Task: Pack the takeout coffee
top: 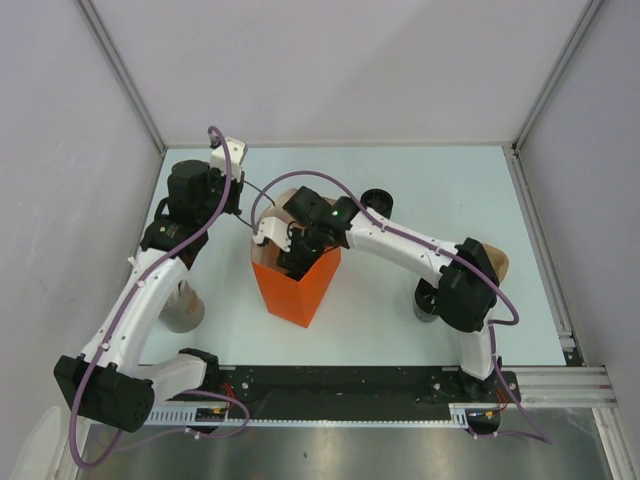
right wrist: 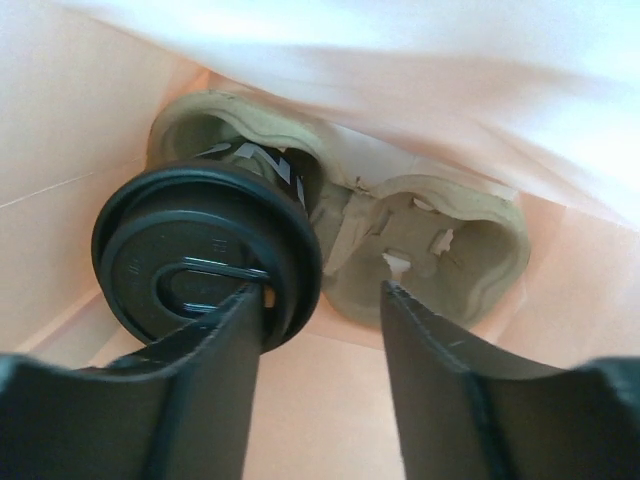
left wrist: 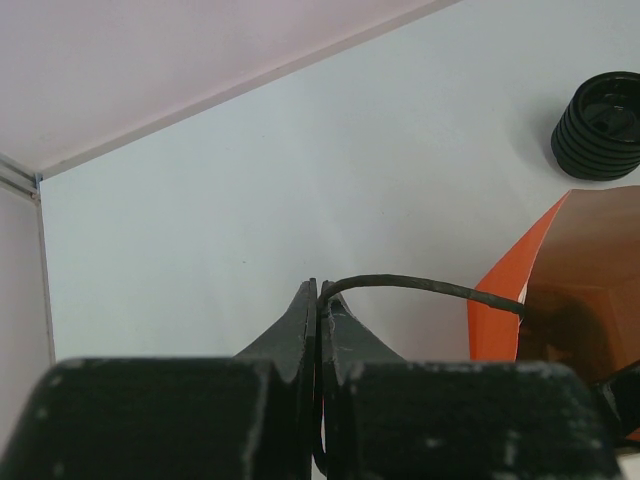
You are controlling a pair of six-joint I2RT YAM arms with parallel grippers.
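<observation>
Shows coffee [right wrist: 200,255] seated at nine o'clock in the carrier [right wrist: 440,250] inside the bag [top: 300,290], with right tool [right wrist: 322,292] spread wide and empty, left tool [left wrist: 320,292] pinched on the handle [left wrist: 420,285]. Risks snagging the coffee on withdrawal, with one finger [right wrist: 215,380] overlapping it, and tipping it.

Pale table [top: 400,335], walled on three sides. An orange paper bag [top: 300,290] stands upright near the middle, mouth open. A black ribbed round object [top: 377,200] sits near the bag, behind and to its right. A grey cup [top: 183,312] stands toward the left edge, partly hidden. A dark cup [top: 424,303] stands right of the bag, well apart. A tan object [top: 498,262] lies further right, mostly hidden.
</observation>
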